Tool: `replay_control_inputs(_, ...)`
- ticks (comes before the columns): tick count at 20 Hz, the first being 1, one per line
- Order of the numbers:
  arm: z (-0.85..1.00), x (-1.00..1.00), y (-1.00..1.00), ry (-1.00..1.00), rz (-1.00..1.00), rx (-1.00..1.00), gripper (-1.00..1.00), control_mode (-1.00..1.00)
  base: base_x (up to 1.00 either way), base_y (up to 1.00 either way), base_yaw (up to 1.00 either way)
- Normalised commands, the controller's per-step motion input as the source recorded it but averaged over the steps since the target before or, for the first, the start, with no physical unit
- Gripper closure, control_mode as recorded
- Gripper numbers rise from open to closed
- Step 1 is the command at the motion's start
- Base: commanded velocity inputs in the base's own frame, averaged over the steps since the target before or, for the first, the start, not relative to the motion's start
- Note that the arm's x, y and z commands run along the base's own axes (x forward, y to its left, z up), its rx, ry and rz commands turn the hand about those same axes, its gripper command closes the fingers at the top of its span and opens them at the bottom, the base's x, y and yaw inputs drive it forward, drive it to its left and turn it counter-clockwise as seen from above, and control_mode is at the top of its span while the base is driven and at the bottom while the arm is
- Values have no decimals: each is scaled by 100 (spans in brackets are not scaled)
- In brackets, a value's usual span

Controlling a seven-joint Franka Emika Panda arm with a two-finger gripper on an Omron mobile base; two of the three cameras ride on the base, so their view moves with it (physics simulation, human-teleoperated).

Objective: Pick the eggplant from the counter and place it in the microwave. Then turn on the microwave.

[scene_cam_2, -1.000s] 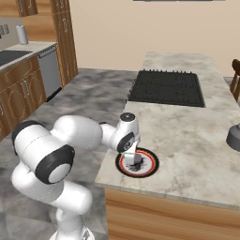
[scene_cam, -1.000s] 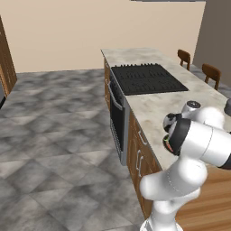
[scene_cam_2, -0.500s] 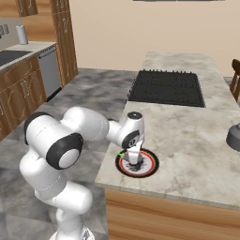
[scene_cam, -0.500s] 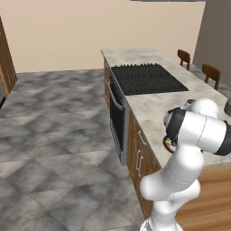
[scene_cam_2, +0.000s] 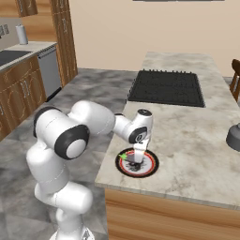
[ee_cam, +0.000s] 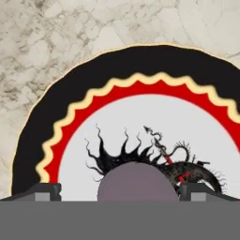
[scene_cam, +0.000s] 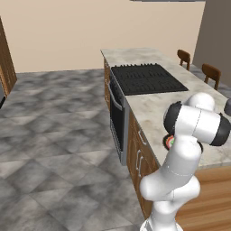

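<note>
No text, label, brand, number or sign can be read anywhere. The plate [ee_cam: 70,117] carries only a pattern: a black rim, a cream and red zigzag ring, and a spiky black and red figure on its white middle, with no letters in it.
</note>
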Motion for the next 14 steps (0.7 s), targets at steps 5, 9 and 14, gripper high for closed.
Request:
replay_control_inputs(5, -6, -5, 0, 8, 0, 0, -100, -100, 0, 0, 0)
replay_control_inputs(9, -8, -27, 2, 0, 0, 0, -100, -100, 0, 0, 0)
replay_control_inputs(14, -11, -53, 6, 0, 0, 0, -100, -100, 0, 0, 0)
